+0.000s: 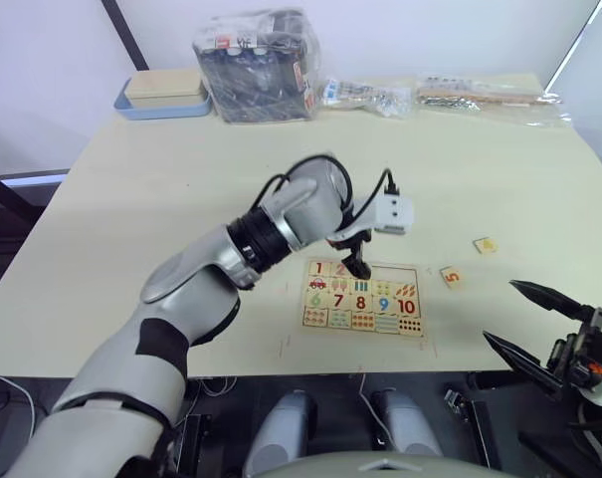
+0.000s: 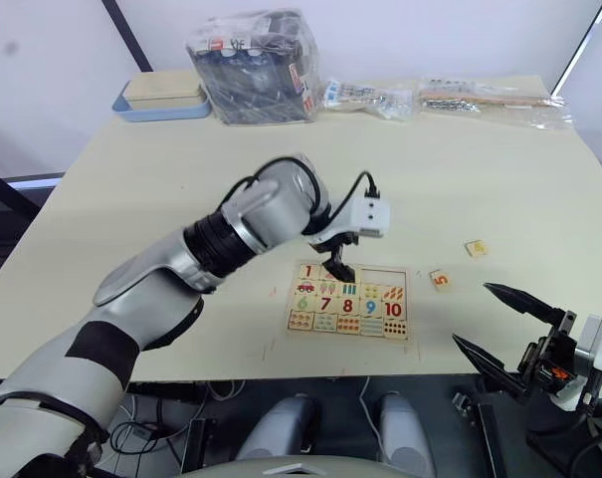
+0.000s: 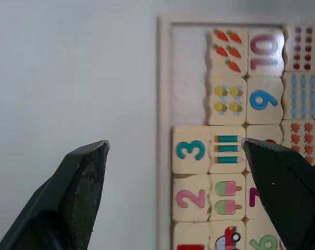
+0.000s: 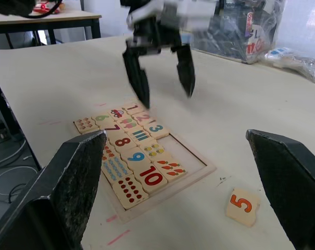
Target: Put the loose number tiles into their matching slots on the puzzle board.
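Tiles 1, 2, 3 seated in the puzzle board [image 1: 364, 297] top row; two slots [image 3: 188, 73] empty. Left tool [image 4: 158, 73] hovers above tile 3 [image 3: 191, 150], fingers apart, holding nothing. Tile 5 [image 1: 451, 277] lies on the desk [image 1: 161, 199] beside the board; farther tile [image 1: 486, 244], probably 4. Right tool [image 2: 507, 327] spread, idle.

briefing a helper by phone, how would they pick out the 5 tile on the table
Start at the puzzle board near the table's front edge. Just off its right side, on the bare tabletop, lies the 5 tile, a small pale square with an orange-red numeral. Another loose tile lies farther right and farther back.
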`<state>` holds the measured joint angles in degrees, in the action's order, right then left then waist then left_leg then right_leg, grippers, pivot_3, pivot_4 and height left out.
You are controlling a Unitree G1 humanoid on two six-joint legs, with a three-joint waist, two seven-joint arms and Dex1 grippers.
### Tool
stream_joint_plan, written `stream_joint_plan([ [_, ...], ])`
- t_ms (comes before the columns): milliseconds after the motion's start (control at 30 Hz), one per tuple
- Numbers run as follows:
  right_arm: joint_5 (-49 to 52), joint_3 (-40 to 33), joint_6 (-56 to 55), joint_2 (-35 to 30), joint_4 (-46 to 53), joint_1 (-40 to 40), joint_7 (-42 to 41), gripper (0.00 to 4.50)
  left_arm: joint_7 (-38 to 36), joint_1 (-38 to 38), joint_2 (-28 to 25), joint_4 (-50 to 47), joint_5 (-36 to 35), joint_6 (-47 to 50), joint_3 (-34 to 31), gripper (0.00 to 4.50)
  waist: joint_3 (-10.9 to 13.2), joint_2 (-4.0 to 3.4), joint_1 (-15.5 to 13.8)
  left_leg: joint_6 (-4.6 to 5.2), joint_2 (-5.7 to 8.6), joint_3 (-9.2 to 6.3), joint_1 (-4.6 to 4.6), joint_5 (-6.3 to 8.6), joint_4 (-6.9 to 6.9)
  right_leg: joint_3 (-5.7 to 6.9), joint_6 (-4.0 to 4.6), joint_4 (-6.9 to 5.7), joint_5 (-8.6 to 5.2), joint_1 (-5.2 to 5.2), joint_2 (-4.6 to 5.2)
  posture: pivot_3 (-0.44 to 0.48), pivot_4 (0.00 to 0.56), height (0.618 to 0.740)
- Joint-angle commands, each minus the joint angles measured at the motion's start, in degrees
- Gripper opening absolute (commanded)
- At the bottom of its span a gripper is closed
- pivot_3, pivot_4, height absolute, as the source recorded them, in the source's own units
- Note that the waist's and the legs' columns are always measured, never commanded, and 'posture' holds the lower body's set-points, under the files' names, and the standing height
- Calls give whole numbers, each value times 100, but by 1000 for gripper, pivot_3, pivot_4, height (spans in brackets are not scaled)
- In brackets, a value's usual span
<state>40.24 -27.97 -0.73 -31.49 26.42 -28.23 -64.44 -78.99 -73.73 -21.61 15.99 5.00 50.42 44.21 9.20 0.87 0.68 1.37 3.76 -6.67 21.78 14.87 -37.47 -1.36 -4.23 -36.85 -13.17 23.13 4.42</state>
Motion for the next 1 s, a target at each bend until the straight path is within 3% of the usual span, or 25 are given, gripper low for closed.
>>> stream_joint_plan([
  [33, 5, -61, -144, -5, 55, 36, 23, 4500, 243, 177, 33, 152, -296, -412, -744, 4326, 0, 0, 1, 0, 0, -1, 0, 0, 0, 0, 1, 0, 1, 0, -1, 0, 150, 740],
  [133, 2, -54, -141, -12, 38, 59, 19, 4500, 144, 538, 23, 501, -680, -1209, -1287, 4326, -1, -1, -2, 0, -1, -1, 0, 0, -1, 0, 3, 0, 2, 0, 1, 0, 150, 740],
  [367, 5, -43, -120, -25, 20, 93, 12, 4500, 319, 1119, -189, 1178, -385, -3536, -1419, 4326, -1, 0, -11, -1, 1, 1, 1, -1, -1, -2, 3, 1, 3, 1, 4, 0, 150, 740],
  [467, 1, -40, -118, -23, 6, 98, 7, 4500, 346, 1246, -115, 1665, -385, -4077, -1547, 4326, 0, 0, -25, -1, 1, 2, 2, -1, -2, -2, 4, 1, 4, 1, 5, 0, 150, 740],
  [567, -3, -43, -117, -23, -12, 98, 2, 4500, 267, 1294, -50, 2007, -423, -4401, -1641, 3105, 0, 1, -27, -1, 3, 2, 3, -1, -3, -1, 3, 1, 4, 1, 5, 0, 150, 740],
  [700, -12, -31, -113, -16, -5, 103, 20, 4500, 287, 1260, 29, 2288, -336, -4623, -1701, 855, 0, 1, -23, 0, 4, 3, 2, 0, -3, 0, 3, 0, 4, 0, 4, 0, 150, 740],
  [767, -22, -14, -113, -6, 5, 104, 33, 4500, 284, 1242, 52, 2390, -271, -4734, -1699, 129, 0, 1, -17, 0, 4, 3, 2, 0, -3, 0, 3, 0, 4, 0, 4, 0, 150, 740],
  [1000, -37, 0, -124, 3, -2, 99, 57, 4500, 169, 1280, 146, 2465, -110, -4946, -1645, 129, 0, 1, -12, 0, 4, 2, 2, 0, -3, 0, 3, -1, 4, 0, 3, 0, 150, 740],
])
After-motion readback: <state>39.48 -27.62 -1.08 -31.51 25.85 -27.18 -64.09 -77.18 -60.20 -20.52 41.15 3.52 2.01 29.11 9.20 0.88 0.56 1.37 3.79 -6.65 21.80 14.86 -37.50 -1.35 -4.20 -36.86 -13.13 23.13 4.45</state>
